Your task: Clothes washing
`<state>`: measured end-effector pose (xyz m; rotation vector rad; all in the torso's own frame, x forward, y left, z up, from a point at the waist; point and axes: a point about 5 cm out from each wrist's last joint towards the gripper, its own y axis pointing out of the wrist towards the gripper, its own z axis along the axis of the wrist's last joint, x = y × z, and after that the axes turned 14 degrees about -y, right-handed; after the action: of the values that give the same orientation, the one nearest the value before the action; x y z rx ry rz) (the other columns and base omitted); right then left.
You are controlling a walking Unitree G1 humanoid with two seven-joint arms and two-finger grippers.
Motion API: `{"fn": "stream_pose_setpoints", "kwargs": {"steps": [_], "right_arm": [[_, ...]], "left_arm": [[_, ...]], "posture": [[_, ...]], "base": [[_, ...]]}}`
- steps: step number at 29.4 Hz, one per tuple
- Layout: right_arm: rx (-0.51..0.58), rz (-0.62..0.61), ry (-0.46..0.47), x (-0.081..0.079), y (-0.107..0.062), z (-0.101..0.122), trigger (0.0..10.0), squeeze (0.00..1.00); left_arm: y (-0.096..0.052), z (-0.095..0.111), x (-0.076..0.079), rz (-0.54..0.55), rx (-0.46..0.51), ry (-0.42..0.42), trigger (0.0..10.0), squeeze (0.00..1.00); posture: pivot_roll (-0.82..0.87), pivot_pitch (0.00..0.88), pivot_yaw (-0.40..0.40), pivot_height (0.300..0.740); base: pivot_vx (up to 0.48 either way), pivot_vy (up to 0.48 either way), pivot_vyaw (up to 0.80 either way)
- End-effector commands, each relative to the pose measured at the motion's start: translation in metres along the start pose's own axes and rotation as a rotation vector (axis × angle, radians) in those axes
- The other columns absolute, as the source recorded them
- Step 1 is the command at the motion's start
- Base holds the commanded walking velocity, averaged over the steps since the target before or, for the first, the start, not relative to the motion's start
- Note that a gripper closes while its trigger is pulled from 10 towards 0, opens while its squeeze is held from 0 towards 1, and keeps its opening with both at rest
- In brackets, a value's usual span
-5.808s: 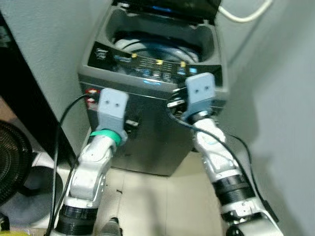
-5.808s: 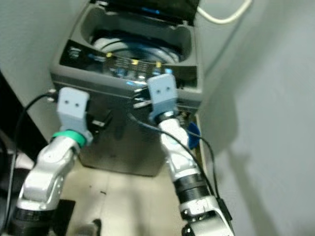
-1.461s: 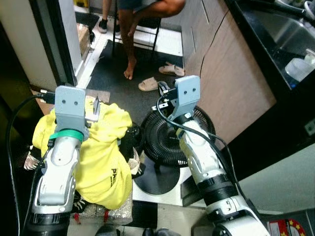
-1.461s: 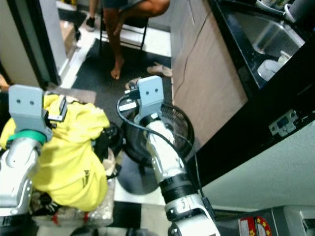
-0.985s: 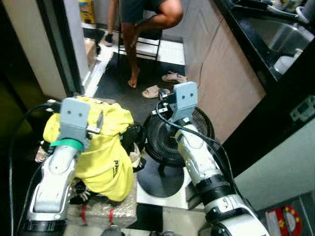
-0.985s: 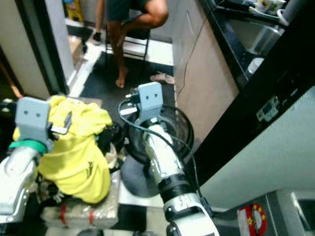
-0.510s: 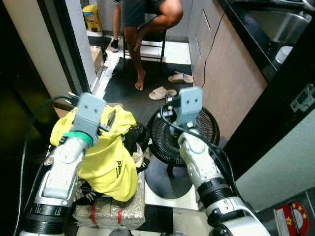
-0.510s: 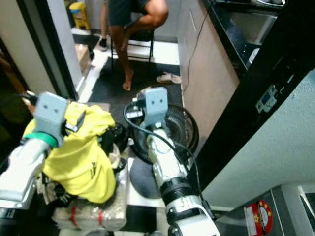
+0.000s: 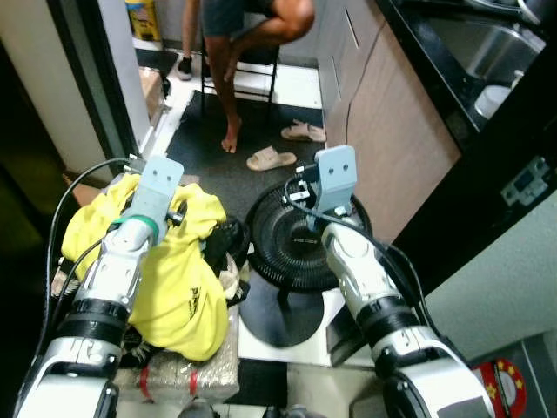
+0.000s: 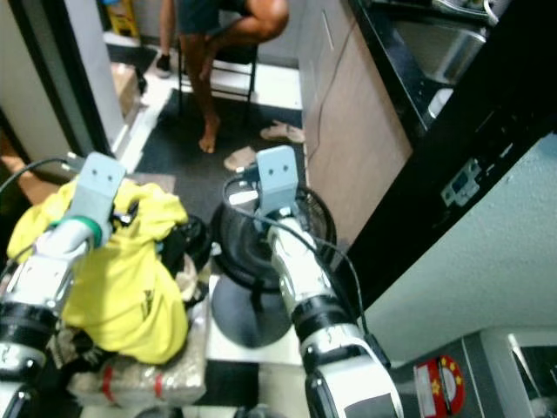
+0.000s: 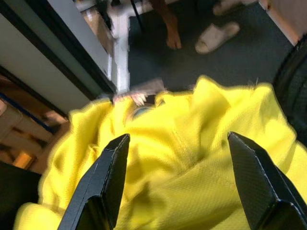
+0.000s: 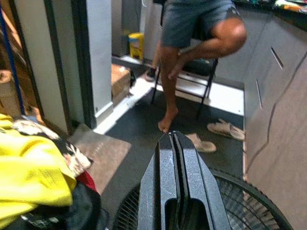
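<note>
Narrow kitchen passage, dark floor mat (image 9: 218,161) running toward a seated person (image 9: 248,35) on a folding chair (image 12: 199,79); 2 sandals (image 9: 287,146) on the mat. Wooden cabinet fronts (image 9: 383,122) and black counter with sink (image 9: 487,43) along the right. Yellow garment (image 9: 178,270) heaped on a pile of clothes atop a wrapped bundle (image 9: 178,374), beside a black floor fan (image 9: 291,239). Left gripper (image 11: 175,189) spread wide just above the yellow garment, holding nothing. Right gripper (image 12: 175,184) above the fan, fingers pressed together, empty.
</note>
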<state>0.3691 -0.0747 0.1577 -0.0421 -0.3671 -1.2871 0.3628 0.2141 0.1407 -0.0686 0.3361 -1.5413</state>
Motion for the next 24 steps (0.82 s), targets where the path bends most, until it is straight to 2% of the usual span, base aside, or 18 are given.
{"fn": "stream_pose_setpoints", "kwargs": {"steps": [1, 5, 9, 11, 13, 15, 16, 17, 18, 21, 22, 24], "right_arm": [[-0.006, -0.004, -0.005, 0.003, 0.000, -0.003, 10.0, 0.00], [-0.003, -0.002, -0.017, 0.005, -0.002, -0.004, 10.0, 0.00], [-0.005, 0.002, -0.025, 0.007, -0.004, -0.007, 10.0, 0.00], [-0.005, 0.002, -0.025, 0.007, -0.004, -0.007, 10.0, 0.00], [-0.004, 0.004, -0.025, 0.006, -0.005, -0.007, 10.0, 0.00], [-0.003, 0.008, -0.026, 0.005, -0.005, -0.008, 10.0, 0.00], [-0.003, 0.008, -0.026, 0.005, -0.005, -0.008, 10.0, 0.00], [-0.002, 0.011, -0.026, 0.004, -0.005, -0.008, 10.0, 0.00], [0.001, 0.014, -0.025, 0.003, -0.004, -0.007, 10.0, 0.00], [0.004, 0.016, -0.025, 0.003, -0.004, -0.007, 10.0, 0.00], [0.004, 0.018, -0.025, 0.003, -0.004, -0.007, 10.0, 0.00], [0.005, 0.018, -0.025, 0.003, -0.004, -0.007, 10.0, 0.00]], "left_arm": [[0.001, -0.005, 0.000, -0.005, -0.019, 0.012, 10.0, 0.00], [0.003, -0.014, -0.012, 0.015, -0.037, 0.048, 10.0, 0.00], [0.001, -0.015, -0.017, 0.004, 0.002, -0.017, 10.0, 0.00], [0.001, -0.015, -0.017, 0.004, 0.002, -0.017, 10.0, 0.00], [-0.003, -0.023, -0.016, -0.014, -0.016, 0.003, 10.0, 0.00], [-0.010, -0.039, -0.016, -0.030, -0.063, 0.066, 10.0, 0.00], [-0.010, -0.039, -0.016, -0.030, -0.063, 0.066, 10.0, 0.00], [-0.014, -0.048, -0.020, -0.017, -0.091, 0.081, 10.0, 0.00], [-0.020, -0.061, -0.028, 0.006, -0.132, 0.078, 10.0, 0.00], [-0.023, -0.066, -0.032, 0.017, -0.140, 0.066, 10.0, 0.00], [-0.025, -0.068, -0.034, 0.018, -0.130, 0.043, 9.4, 0.00], [-0.027, -0.069, -0.035, 0.019, -0.123, 0.026, 9.4, 0.00]], "posture": [[0.14, 0.018, -0.091, 0.740], [0.13, 0.022, -0.099, 0.740], [0.12, 0.019, -0.101, 0.740], [0.12, 0.019, -0.101, 0.740], [0.12, 0.020, -0.101, 0.740], [0.12, 0.022, -0.101, 0.740], [0.12, 0.022, -0.101, 0.740], [0.13, 0.022, -0.102, 0.740], [0.13, 0.021, -0.104, 0.740], [0.13, 0.020, -0.105, 0.740], [0.13, 0.018, -0.105, 0.740], [0.13, 0.018, -0.105, 0.740]], "base": [[0.000, 0.000, 0.00], [0.000, 0.000, 0.00], [0.000, 0.000, 0.00], [0.000, 0.000, 0.00], [0.000, 0.000, 0.00], [0.000, 0.000, 0.00], [0.000, 0.000, 0.00], [0.000, 0.000, 0.00], [0.000, 0.000, 0.00], [0.000, 0.000, 0.00], [0.000, 0.000, 0.00], [0.000, 0.000, 0.00]]}}
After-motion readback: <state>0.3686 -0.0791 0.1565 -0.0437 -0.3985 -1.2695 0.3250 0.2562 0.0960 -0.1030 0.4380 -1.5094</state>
